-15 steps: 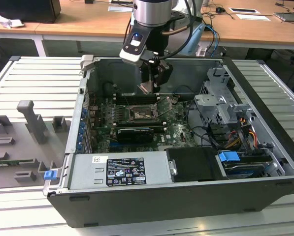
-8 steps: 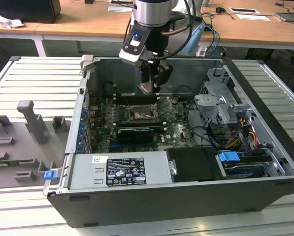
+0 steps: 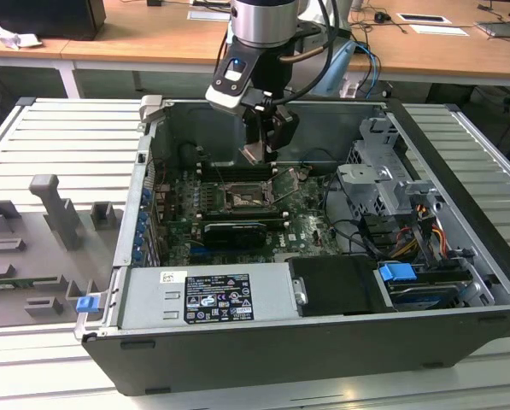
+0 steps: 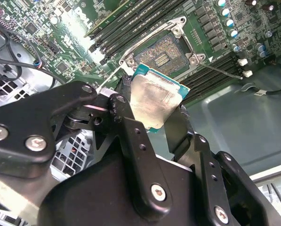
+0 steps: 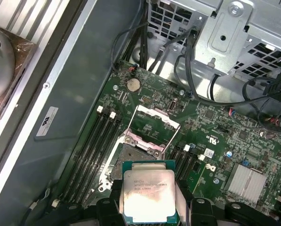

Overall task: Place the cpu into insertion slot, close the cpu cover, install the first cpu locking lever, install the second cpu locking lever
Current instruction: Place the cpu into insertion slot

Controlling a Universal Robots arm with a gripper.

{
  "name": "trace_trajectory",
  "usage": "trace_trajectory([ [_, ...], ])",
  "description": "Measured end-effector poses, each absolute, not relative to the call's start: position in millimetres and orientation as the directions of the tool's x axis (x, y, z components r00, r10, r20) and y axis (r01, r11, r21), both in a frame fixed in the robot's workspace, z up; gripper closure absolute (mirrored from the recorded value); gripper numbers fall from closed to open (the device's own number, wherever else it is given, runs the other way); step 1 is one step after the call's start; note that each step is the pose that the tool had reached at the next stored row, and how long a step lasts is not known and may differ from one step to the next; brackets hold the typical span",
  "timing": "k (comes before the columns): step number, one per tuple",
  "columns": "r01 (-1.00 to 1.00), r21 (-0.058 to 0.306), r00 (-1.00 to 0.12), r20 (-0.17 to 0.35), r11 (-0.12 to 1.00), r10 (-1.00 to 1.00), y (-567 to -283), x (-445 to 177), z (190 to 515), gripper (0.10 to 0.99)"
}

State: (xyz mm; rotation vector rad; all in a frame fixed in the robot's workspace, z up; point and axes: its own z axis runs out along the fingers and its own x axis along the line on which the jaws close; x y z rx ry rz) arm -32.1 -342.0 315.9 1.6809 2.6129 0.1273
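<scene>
**Exterior view.** The pincer (image 3: 267,145) hangs inside the open computer case (image 3: 323,342), which lies on a ribbed surface (image 3: 49,128). It is pinching the cpu (image 3: 252,155), held clear above the green circuit board (image 3: 314,226). The insertion slot (image 3: 242,202) lies on the board below the pincer, apart from the chip.

**Second wrist view.** The pincer (image 4: 152,103) clamps the cpu (image 4: 154,96) with a black finger (image 4: 126,113) on each of two opposite edges. The chip is tilted, with its silver face showing. The insertion slot (image 4: 160,53) lies beyond the fingertips, uncovered, its contact field exposed. The chip does not touch it.

**First wrist view.** The cpu (image 5: 148,190) sits between the fingers of the pincer (image 5: 148,209). The insertion slot (image 5: 131,157) lies beneath and just past the chip's far edge. The cpu cover (image 5: 153,117) stands swung open on the side of the slot farthest from the pincer. Long black memory slots (image 5: 100,141) flank the socket.
</scene>
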Motion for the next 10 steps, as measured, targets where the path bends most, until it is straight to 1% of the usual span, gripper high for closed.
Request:
trace_trajectory([
  [10,0.915,0.086,-0.397,0.017,0.394,0.918,-342.0,-32.1,315.1,0.561],
])
